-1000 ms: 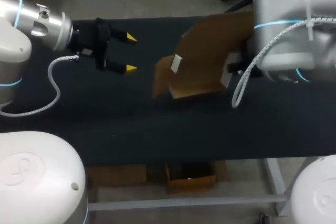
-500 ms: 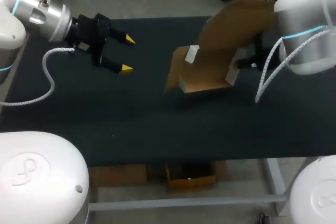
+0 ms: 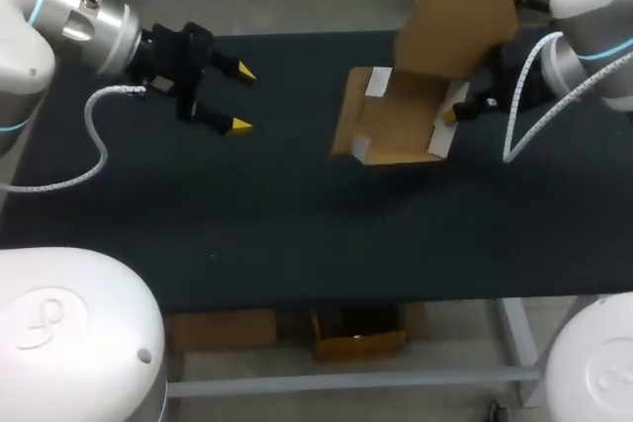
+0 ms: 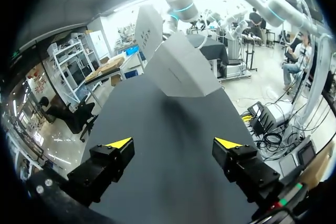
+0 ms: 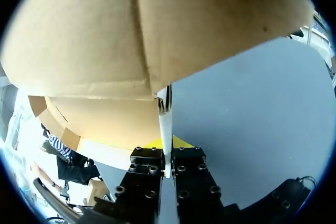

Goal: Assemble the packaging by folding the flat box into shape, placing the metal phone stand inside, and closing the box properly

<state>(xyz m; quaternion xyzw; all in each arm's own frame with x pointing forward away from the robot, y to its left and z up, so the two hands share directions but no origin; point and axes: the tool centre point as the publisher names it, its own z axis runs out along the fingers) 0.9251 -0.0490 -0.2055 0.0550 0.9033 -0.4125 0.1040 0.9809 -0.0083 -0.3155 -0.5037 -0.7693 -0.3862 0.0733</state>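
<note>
the cardboard box (image 3: 401, 121) is found over the far right part of the black table (image 3: 297, 234), half formed: a shallow open tray low down, and a broad flap raised up and back from it toward the far edge. whether its lower edge touches the table cannot be told. its long axis is judged to run from the low tray up to that flap, tilted rather than level. the board is matte brown, thin and creased along straight folds, with paler white faces at the tabs and inner walls.

one thin wall of the box (image 5: 157, 40) is pinched edge-on by the right gripper (image 5: 165, 142), whose fingers are pressed onto it from both sides, so the right arm is plainly the nearer.

the left gripper (image 3: 241, 99) is held above the table's left part, fingers spread wide and empty. from it the box (image 4: 178, 66) lies straight ahead, well apart, in line with the gap between the fingers (image 4: 119, 143).

no metal phone stand is seen in any view.
</note>
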